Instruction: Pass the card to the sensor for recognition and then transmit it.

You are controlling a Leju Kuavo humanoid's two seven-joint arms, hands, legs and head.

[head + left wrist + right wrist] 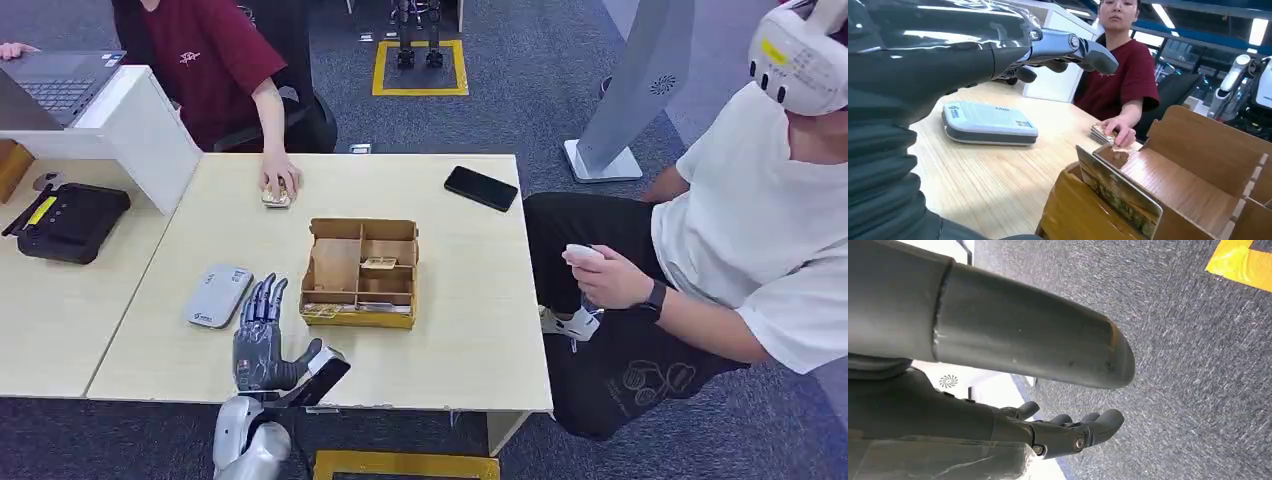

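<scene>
Pale wooden worktop (450,290) holds a card box (360,272) with the grey sensor (218,295) at its nine o'clock. Left robot hand (262,338) rests released, fingers spread, beside the sensor; right robot hand (1068,430) hangs open, holding nothing. One card (1118,192) stands upright in the box: probably thin, light, stiff and slick, best pinched by its exposed top edge.

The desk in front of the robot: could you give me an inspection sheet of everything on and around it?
Surface: light wooden table.
Job's things: grey sensor; wooden box with card standing at its near edge.
Clutter: black phone; card stack under a person's hand.
Robot hands: left robot hand open, between sensor and box; right robot hand hanging over carpet, holding nothing.
Cables: nothing seen.
Surroundings: seated person in maroon; person with headset; laptop.
</scene>
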